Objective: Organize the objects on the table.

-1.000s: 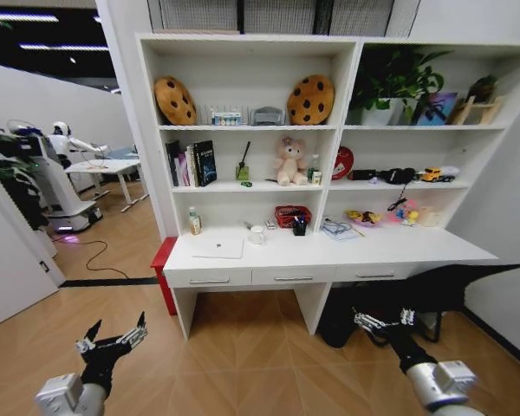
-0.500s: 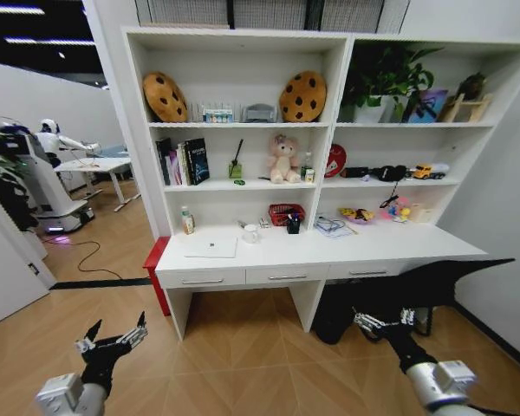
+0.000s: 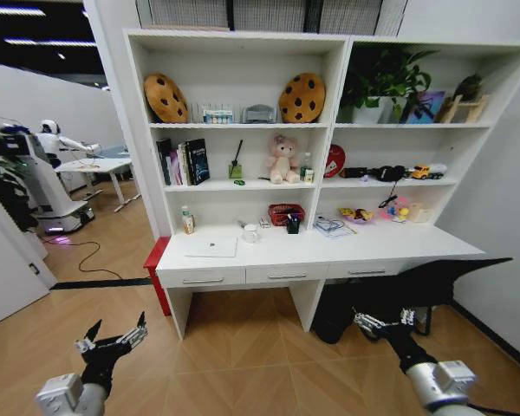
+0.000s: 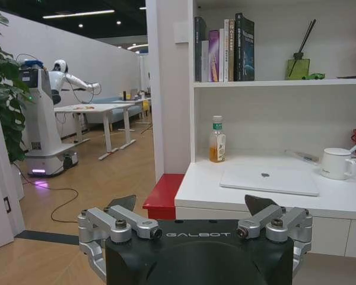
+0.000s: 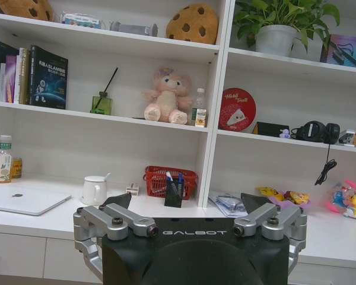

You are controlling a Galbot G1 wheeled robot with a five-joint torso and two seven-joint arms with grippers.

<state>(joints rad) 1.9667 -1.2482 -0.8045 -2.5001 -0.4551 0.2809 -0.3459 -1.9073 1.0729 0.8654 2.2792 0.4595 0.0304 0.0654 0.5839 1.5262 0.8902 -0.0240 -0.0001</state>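
Moved: between the earlier frames and this one I saw the whole head view shift, so the camera moved; nothing on the desk did.
Left gripper [image 3: 113, 341]: held above table height, jaws spread, empty.
Right gripper [image 3: 386, 321]: same, open, empty.
Laptop [image 3: 212, 247]: lay flat on the table [image 3: 390, 245], well ahead of both claws.
Risk: I judged that reaching from this far could clip the desk edge.

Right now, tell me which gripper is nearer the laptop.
Left. The left gripper is held above table height, in front of the desk's left end where the laptop lies; the right gripper hangs farther off, before the desk's right half. Both are open.
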